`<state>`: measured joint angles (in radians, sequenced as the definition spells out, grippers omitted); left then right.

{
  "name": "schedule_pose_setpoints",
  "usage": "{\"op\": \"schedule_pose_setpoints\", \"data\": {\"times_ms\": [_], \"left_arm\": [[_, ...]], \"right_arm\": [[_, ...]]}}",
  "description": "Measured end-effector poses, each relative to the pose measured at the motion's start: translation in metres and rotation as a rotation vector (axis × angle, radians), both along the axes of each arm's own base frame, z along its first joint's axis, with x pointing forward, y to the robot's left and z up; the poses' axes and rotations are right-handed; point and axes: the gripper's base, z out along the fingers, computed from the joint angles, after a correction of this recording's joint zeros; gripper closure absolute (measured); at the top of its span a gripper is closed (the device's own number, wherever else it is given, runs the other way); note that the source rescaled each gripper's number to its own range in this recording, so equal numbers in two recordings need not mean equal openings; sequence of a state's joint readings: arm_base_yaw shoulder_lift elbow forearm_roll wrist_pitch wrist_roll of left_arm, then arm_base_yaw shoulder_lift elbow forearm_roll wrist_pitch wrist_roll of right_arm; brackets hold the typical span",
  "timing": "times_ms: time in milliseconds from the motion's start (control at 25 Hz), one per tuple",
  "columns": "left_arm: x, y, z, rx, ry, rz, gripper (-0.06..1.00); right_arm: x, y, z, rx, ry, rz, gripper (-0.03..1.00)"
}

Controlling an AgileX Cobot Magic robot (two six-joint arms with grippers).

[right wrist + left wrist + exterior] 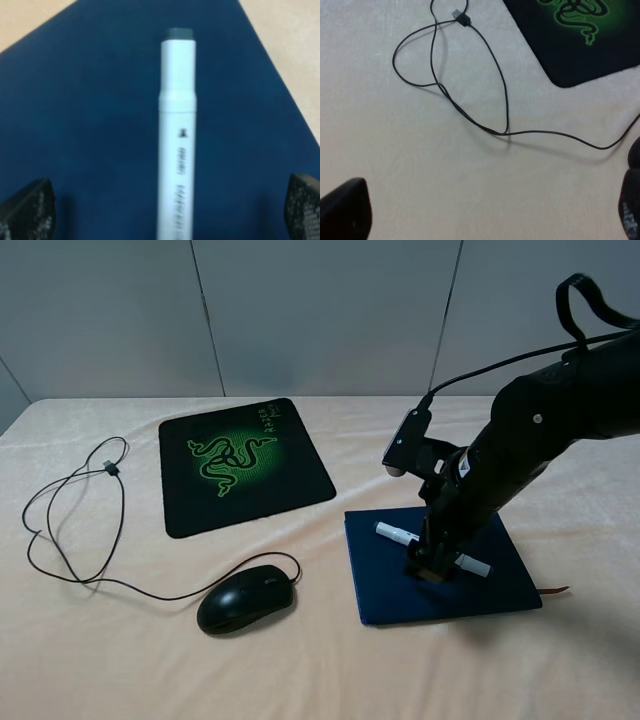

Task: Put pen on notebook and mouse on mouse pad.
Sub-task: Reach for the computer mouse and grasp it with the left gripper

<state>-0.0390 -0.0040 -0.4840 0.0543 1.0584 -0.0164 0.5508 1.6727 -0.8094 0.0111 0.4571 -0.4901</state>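
R gripper [428,568] hovering over notebook [392,592], jaws spread wide, pen [392,531] lying loose on it; L gripper [487,215] gaping too, holding nothing.

Cream cloth-covered table [120,670]; grey panelled wall [320,310] behind w/ thin vertical seams; even, soft light

White pen [397,533], navy notebook [390,592], black mouse [245,599], green-emblem mouse pad [300,472]

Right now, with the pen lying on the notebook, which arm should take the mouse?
Left. The mouse lies on the table left of the notebook, and the open left gripper faces its cable and the pad. The right gripper is low over the pen.
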Motion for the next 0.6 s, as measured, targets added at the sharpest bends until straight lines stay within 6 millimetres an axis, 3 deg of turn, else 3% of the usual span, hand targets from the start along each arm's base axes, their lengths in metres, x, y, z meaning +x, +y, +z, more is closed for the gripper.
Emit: {"op": "schedule_pose_setpoints", "data": {"times_ms": [280,600], "left_arm": [[0.0,0.0,0.0,0.0,0.0,0.0,-0.06],[0.0,0.0,0.0,0.0,0.0,0.0,-0.06]], "right_arm": [[-0.009,-0.006,0.046,0.03,-0.049,0.001,-0.03],[-0.048,-0.031,0.108,0.05,-0.114,0.01,-0.03]]}}
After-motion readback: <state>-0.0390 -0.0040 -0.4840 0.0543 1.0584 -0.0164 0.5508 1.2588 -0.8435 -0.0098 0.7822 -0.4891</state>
